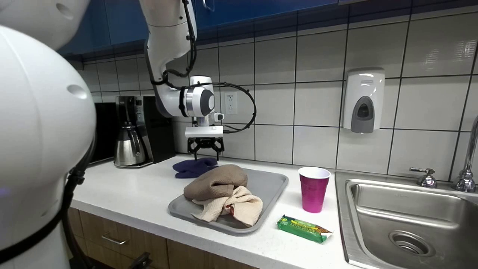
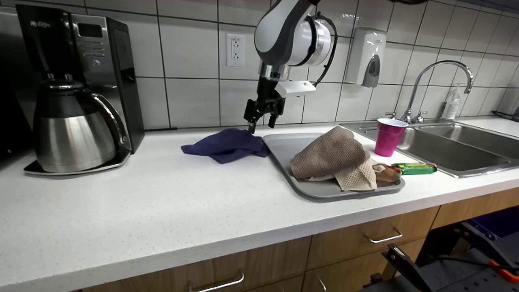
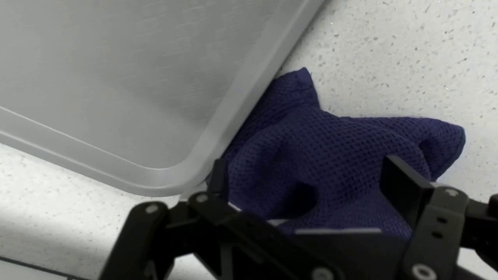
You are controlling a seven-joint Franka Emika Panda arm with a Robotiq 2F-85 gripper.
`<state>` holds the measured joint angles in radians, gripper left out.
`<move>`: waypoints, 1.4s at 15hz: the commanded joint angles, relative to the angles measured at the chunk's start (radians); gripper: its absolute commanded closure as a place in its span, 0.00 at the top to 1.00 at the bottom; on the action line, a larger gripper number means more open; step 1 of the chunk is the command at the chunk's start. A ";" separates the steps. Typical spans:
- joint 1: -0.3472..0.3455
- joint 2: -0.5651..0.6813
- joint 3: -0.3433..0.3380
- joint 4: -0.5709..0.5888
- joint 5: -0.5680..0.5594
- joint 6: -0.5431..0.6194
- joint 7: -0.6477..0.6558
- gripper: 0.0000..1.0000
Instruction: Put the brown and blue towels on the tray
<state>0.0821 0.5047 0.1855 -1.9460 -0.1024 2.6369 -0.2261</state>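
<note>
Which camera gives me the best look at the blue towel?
The wrist view: it shows the blue towel closest, with its weave and folds, though the open gripper hides part. Both exterior views show it smaller, crumpled beside the tray.

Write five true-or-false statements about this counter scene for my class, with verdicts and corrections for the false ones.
1. The gripper is above the blue towel. True.
2. The gripper is shut. False: its jaws stand apart.
3. The brown towel is on the tray. True.
4. The blue towel is on the tray. False: it lies on the counter, beside the tray.
5. The pink cup stands upright. True.
</note>
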 commanded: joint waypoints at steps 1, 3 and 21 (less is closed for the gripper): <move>-0.002 0.060 0.019 0.086 0.028 -0.046 -0.044 1.00; 0.000 0.082 0.027 0.110 0.029 -0.053 -0.049 1.00; 0.039 0.272 0.050 0.319 0.027 -0.158 -0.058 1.00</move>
<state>0.1180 0.7501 0.2301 -1.6858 -0.0959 2.5308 -0.2534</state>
